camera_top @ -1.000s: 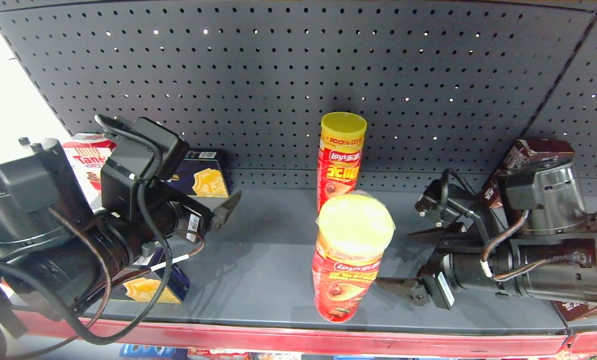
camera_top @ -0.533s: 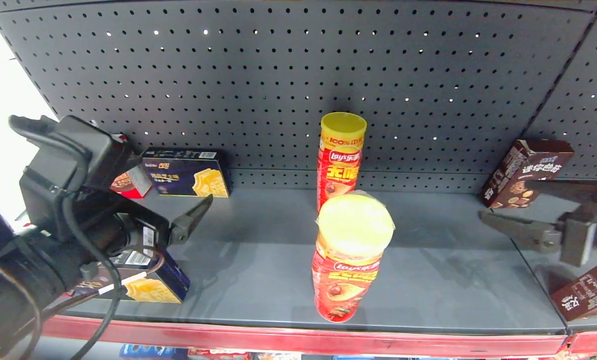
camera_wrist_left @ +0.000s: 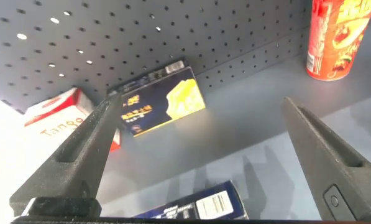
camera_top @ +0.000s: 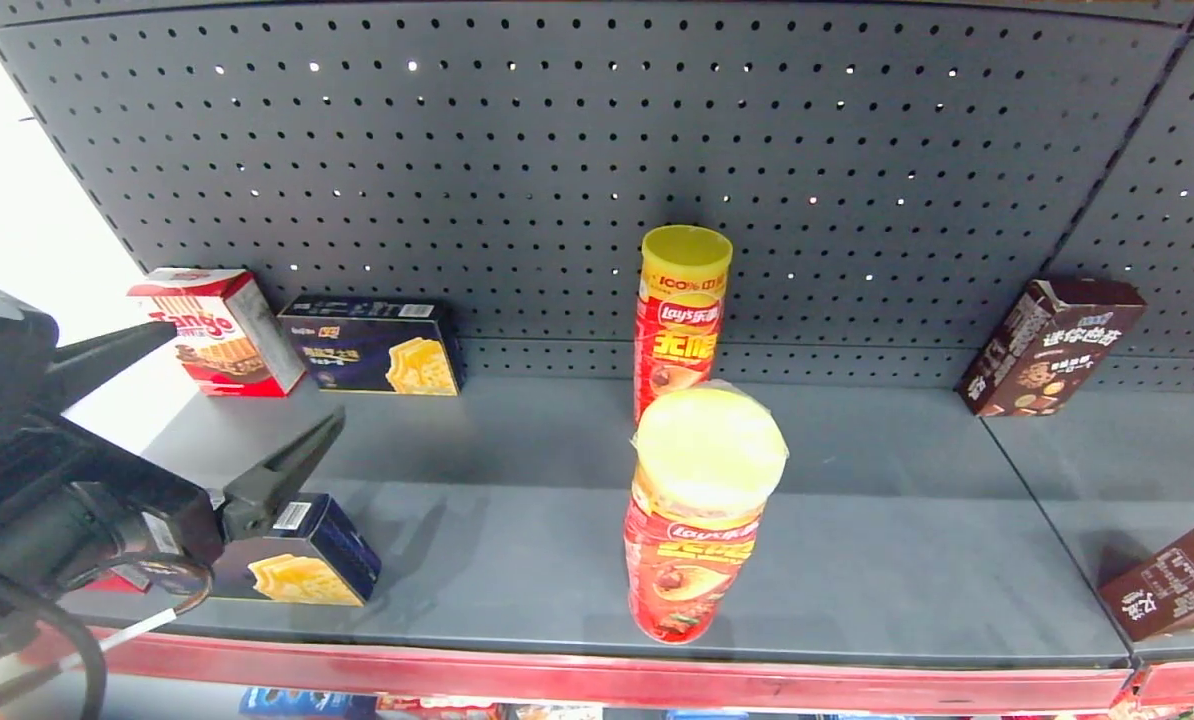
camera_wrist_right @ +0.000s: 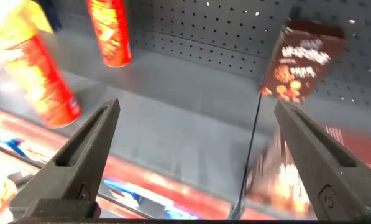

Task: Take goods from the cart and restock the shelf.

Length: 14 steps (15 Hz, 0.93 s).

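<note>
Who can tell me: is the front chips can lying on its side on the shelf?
No, the front chips can stands upright on its base on the shelf.

The left gripper (camera_top: 257,372) has two dark grey wedge-shaped fingers (camera_top: 282,468) on a black boxy wrist housing (camera_top: 67,500), with thick black cables (camera_top: 97,668) and one thin white cable (camera_top: 142,627). The right gripper (camera_wrist_right: 197,104) has the same fingers (each with a small round screw (camera_wrist_right: 327,200)).

Front brown box (camera_top: 1179,588) partly off-frame
</note>
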Motion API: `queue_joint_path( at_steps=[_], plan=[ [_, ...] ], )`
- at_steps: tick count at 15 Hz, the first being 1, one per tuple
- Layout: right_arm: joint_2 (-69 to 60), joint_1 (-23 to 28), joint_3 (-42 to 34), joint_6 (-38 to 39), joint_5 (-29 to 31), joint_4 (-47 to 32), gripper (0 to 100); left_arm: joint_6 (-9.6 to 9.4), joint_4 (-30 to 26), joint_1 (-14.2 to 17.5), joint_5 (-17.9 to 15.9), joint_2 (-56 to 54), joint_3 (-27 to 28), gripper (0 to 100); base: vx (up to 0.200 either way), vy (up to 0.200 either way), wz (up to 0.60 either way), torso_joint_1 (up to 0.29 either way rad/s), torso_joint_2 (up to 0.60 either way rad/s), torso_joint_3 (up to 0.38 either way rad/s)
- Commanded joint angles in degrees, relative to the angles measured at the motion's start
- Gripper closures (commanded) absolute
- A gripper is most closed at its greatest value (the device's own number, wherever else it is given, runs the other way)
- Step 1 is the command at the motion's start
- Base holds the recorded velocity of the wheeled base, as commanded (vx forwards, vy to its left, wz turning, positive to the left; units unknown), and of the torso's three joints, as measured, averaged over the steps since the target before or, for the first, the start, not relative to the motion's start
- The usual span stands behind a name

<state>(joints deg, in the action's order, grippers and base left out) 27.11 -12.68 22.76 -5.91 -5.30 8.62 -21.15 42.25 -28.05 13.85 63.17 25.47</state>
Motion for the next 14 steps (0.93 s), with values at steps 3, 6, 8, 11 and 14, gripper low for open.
queue_joint_path(
  at_steps=[3, 6, 8, 11, 14],
  plan=[
    [-21.0, 0.4, -8.7, 2.5, 0.0, -9.6, 0, -0.03, 0.0, 0.0, 0.2, -3.1, -2.0, 0, 0.0, 0.0, 0.0, 0.0, 0.0, 0.0],
    [-21.3, 0.4, -14.3, 2.7, 0.1, -7.2, 0, -0.03, 0.1, 0.0, 0.2, -3.3, -2.4, 0, 0.0, 0.0, 0.0, 0.0, 0.0, 0.0],
    [-21.3, 0.4, -18.2, 2.7, 0.2, -4.2, 0, -0.03, 0.0, 0.1, 0.3, -3.8, -2.5, 0, 0.0, 0.0, 0.0, 0.0, 0.0, 0.0],
    [-21.3, 0.4, -22.8, 2.9, 2.4, -4.1, 0, -0.03, 0.0, 0.0, 0.4, -4.7, -4.2, 0, 0.0, 0.0, 0.0, 0.0, 0.0, 0.0],
    [-21.3, 0.4, -22.8, 5.8, 6.6, -9.0, 0, -0.21, 0.0, 0.1, 0.6, -4.7, -4.2, 0, 0.0, 0.0, 0.0, 0.0, 0.0, 0.0]
  ],
)
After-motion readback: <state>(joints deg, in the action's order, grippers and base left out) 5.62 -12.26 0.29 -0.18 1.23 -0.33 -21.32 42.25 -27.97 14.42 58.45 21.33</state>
